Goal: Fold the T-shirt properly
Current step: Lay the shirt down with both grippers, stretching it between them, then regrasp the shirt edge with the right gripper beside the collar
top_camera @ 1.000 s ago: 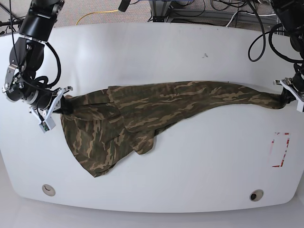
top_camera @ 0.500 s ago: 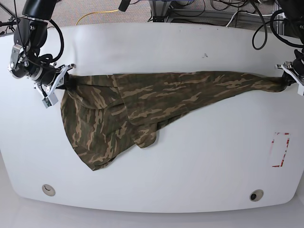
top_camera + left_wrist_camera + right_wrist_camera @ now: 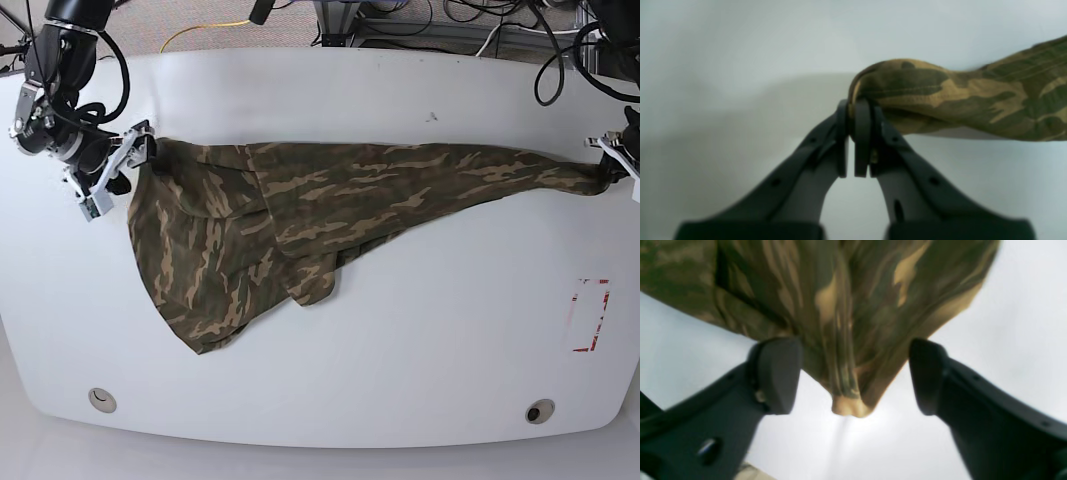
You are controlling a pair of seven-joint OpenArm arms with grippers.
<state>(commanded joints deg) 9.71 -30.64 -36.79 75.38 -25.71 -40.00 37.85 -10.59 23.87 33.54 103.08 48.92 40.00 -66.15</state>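
Lying across the far half of the white table (image 3: 450, 330), the T-shirt (image 3: 330, 195) spans the scene from left to right, with its broader, loosely layered portion at left and a narrow, tapering end at right. The left gripper (image 3: 853, 140), at the right side of the scene, is closed on that narrow end; the cloth bends around its fingertips in the left wrist view. The right gripper (image 3: 853, 376), at the left side of the scene, stands open, its two fingers well apart, with a corner of cloth between them and touching neither as far as the right wrist view shows.

The principal change concerns this right gripper: half a second earlier its fingertips were together at the far left corner of the garment, whereas they are now spread and the corner is free. The far edge at left also lies slightly farther from the near side than it did then, while the pinched end at right has hardly moved.

For the task, this suggests that a pull or fold of the far edge is being finished and the cloth released on one side first. Folding appears incomplete, since the outline remains long and uneven. The left gripper probably needs to let go next; should it move while gripping, the unheld left portion could drag or twist. Smoothing and a further fold would likely follow.
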